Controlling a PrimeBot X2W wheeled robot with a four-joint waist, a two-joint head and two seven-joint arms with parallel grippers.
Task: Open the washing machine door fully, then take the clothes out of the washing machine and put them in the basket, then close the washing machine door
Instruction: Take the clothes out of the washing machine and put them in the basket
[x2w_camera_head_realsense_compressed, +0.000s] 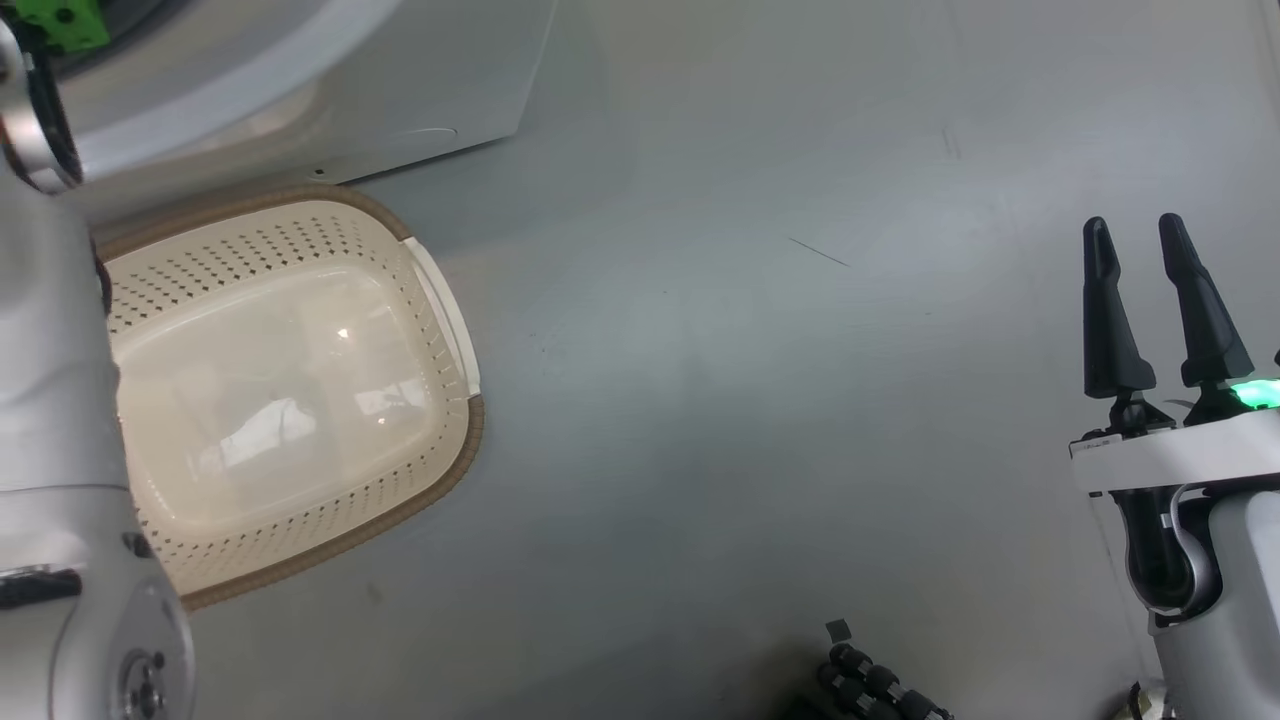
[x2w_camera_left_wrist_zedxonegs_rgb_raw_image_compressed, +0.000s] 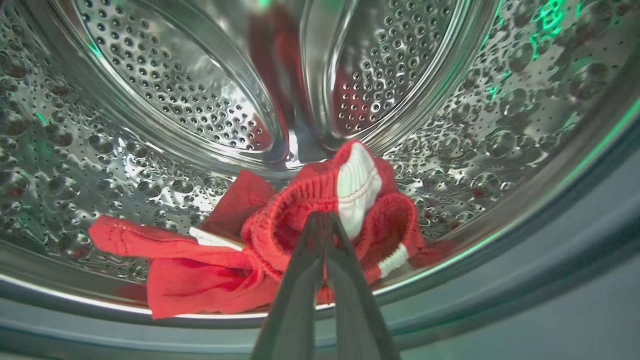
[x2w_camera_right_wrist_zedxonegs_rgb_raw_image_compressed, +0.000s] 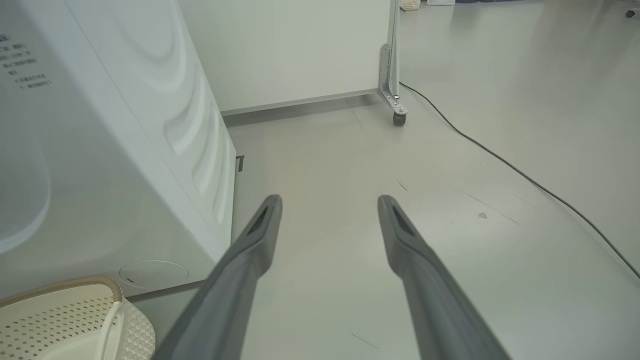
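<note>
In the left wrist view my left gripper (x2w_camera_left_wrist_zedxonegs_rgb_raw_image_compressed: 322, 216) reaches into the washing machine (x2w_camera_left_wrist_zedxonegs_rgb_raw_image_compressed: 525, 150), inside its perforated steel drum. Its fingers are pressed together on the ribbed waistband of the red clothes (x2w_camera_left_wrist_zedxonegs_rgb_raw_image_compressed: 200, 270), which lie on the drum floor near the front lip. A white panel and white trim show on the fabric. The cream basket (x2w_camera_head_realsense_compressed: 440, 500) stands empty on the floor in front of the washing machine (x2w_camera_head_realsense_compressed: 300, 90), beside my left forearm. My right gripper (x2w_camera_head_realsense_compressed: 1135, 232) hangs open over bare floor at the right. The washing machine door is out of view.
In the right wrist view my right gripper (x2w_camera_right_wrist_zedxonegs_rgb_raw_image_compressed: 330, 200) points past the white side of the washing machine (x2w_camera_right_wrist_zedxonegs_rgb_raw_image_compressed: 100, 150) and a corner of the basket (x2w_camera_right_wrist_zedxonegs_rgb_raw_image_compressed: 75, 320). A white partition on a castor (x2w_camera_right_wrist_zedxonegs_rgb_raw_image_compressed: 398, 119) stands behind. A black cable (x2w_camera_right_wrist_zedxonegs_rgb_raw_image_compressed: 500, 160) crosses the grey floor.
</note>
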